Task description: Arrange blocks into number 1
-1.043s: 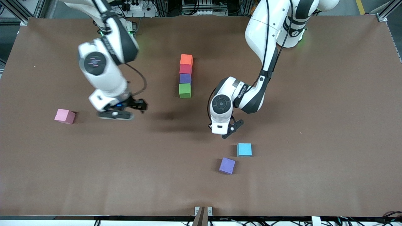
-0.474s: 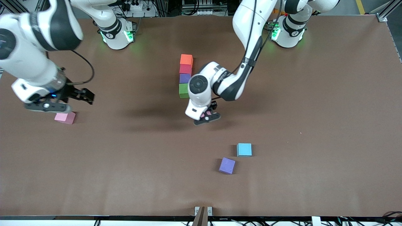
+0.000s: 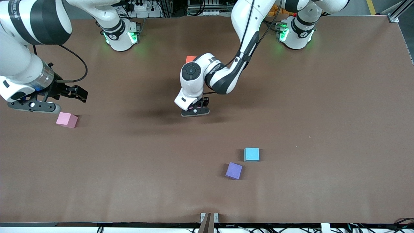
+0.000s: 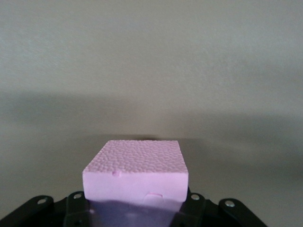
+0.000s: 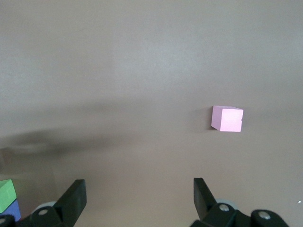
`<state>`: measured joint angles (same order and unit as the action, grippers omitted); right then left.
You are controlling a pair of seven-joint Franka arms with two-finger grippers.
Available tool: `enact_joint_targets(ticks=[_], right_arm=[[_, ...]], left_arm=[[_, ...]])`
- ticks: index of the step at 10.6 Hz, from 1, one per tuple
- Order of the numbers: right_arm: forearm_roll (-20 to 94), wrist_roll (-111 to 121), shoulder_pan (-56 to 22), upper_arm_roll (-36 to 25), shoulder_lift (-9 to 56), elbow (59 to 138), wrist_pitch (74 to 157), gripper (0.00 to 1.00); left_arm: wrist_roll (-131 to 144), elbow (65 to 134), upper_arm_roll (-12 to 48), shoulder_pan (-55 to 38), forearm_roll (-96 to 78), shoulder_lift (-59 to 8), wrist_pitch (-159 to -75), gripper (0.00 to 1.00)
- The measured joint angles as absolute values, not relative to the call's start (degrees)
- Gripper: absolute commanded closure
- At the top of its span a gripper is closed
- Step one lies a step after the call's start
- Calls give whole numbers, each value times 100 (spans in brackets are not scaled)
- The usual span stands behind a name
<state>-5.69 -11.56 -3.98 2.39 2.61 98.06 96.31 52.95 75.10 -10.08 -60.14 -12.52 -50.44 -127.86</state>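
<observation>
My left gripper (image 3: 195, 111) is shut on a pink block (image 4: 137, 168) and hangs low over the table at the end of the block column that lies nearer the front camera. The left arm covers that column, so only a corner of the orange block (image 3: 190, 59) shows. My right gripper (image 3: 32, 106) is open with nothing between its fingers (image 5: 73, 198). It is up over the table beside a second pink block (image 3: 67, 120), which also shows lying apart from it in the right wrist view (image 5: 227, 118). A green block (image 5: 6, 193) sits at that view's edge.
A light blue block (image 3: 251, 154) and a loose purple block (image 3: 234, 170) lie close together, nearer the front camera than the column. The brown table (image 3: 323, 129) is bare toward the left arm's end.
My left gripper has carried the pink block from near the light blue block up to the column's near end. My right arm has swung toward its own end of the table, over the second pink block.
</observation>
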Motion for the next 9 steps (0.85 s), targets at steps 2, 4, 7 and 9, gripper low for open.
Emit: enact_joint_targets(ticks=[2, 4, 7, 9], right_arm=[[-559, -735, -128, 235, 275, 9774, 9798, 0], [-444, -626, -6, 235, 282, 9760, 9899, 0], [-343, -430, 110, 234, 271, 9622, 9910, 0], [-339, -370, 131, 234, 256, 9057, 9497, 0]], left_arm=[[5286, 7511, -988, -6055, -1251, -5145, -12885, 100], [5286, 7510, -986, -6127, -1250, -5183, -12918, 100], [5286, 7510, -984, -6217, -1250, -5209, -12919, 100], [5286, 7510, -984, -6243, -1250, -5234, -12919, 100]])
